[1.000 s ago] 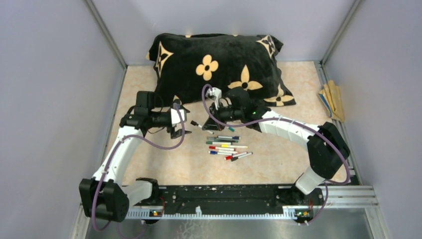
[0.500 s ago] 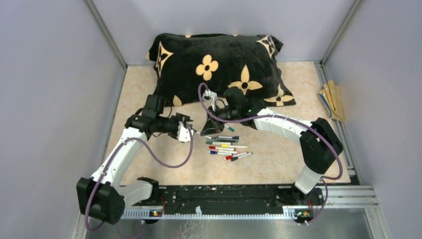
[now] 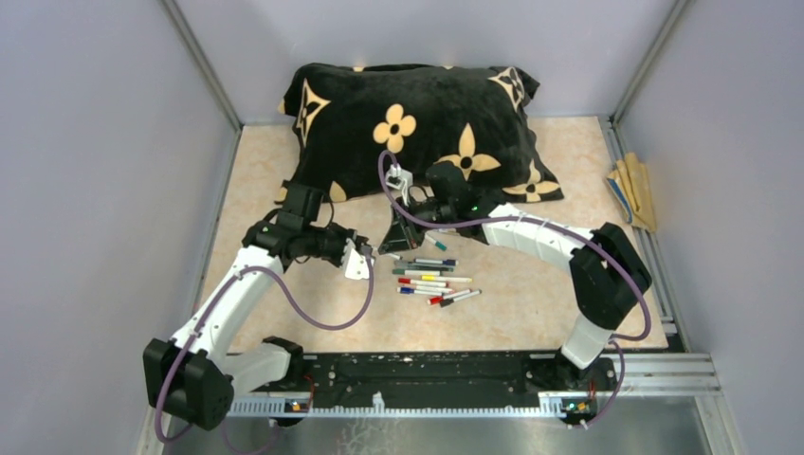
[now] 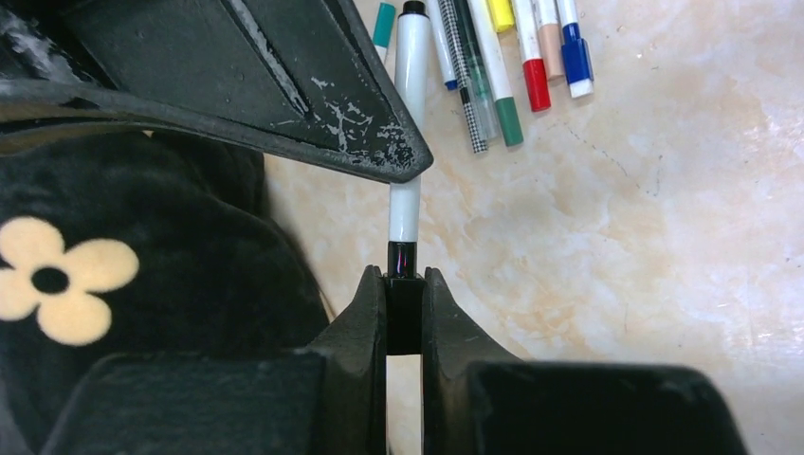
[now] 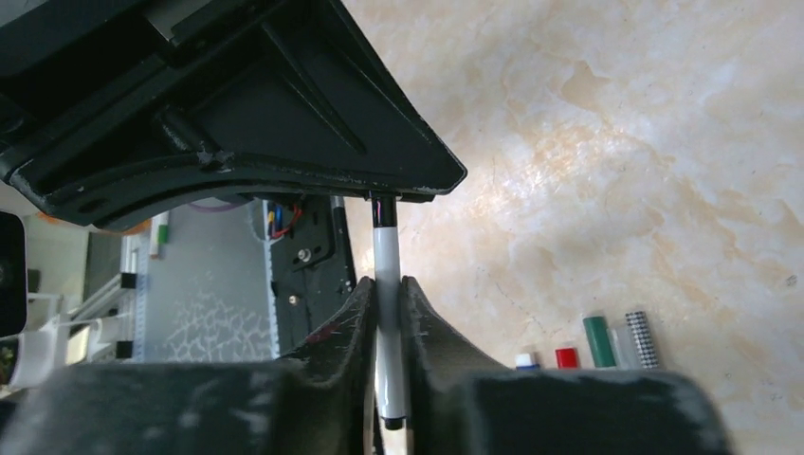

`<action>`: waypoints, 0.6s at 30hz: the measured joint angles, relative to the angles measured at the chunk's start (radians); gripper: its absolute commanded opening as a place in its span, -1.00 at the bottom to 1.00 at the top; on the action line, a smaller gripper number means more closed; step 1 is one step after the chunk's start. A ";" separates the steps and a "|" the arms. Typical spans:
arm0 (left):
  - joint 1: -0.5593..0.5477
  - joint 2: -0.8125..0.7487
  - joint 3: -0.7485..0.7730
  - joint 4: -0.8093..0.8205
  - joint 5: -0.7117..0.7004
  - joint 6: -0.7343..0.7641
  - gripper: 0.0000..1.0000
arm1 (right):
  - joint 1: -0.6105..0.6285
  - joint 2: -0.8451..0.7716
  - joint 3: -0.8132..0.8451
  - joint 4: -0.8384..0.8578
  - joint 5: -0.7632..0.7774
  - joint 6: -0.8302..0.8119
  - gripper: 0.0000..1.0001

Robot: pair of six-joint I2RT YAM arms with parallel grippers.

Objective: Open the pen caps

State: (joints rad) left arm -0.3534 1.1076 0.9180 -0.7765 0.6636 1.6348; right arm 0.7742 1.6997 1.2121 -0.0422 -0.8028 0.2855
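Your left gripper is clenched on the black cap of a white pen, and your right gripper grasps its barrel. The pen hangs over the table, long axis running gripper to gripper, cap end towards your left arm, near the other pens

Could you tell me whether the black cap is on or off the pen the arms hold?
On. The black cap sits flush against the white pen, pinched by the left gripper; no tip shows.
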 measured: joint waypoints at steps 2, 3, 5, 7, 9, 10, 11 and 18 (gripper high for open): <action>0.000 0.000 -0.003 0.006 -0.010 -0.006 -1.00 | 0.000 0.000 -0.001 0.003 0.010 0.006 -0.26; 0.000 0.000 -0.004 0.013 -0.014 -0.010 -1.00 | 0.001 0.000 -0.002 0.010 0.013 0.011 -0.19; 0.000 -0.001 -0.004 0.023 -0.019 -0.018 -1.00 | 0.002 0.000 -0.010 0.043 0.018 0.027 -0.12; 0.000 -0.003 -0.004 0.030 -0.019 -0.022 -1.00 | 0.002 0.000 -0.022 0.076 0.023 0.048 -0.12; 0.000 -0.008 -0.004 0.036 -0.019 -0.024 -1.00 | 0.003 0.003 -0.028 0.101 0.023 0.064 -0.14; 0.000 -0.010 -0.004 0.037 -0.019 -0.026 -1.00 | 0.005 0.008 -0.028 0.118 0.023 0.077 -0.19; 0.000 -0.011 -0.004 0.037 -0.018 -0.026 -1.00 | 0.007 0.014 -0.028 0.135 0.023 0.085 -0.26; 0.000 -0.011 -0.004 0.037 -0.024 -0.027 -1.00 | 0.017 0.045 -0.028 0.181 0.013 0.124 -1.00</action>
State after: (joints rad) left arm -0.3538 1.0969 0.9138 -0.7399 0.6399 1.6081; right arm 0.7914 1.7451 1.1843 0.1390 -0.7895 0.4091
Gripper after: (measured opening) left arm 0.173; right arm 0.061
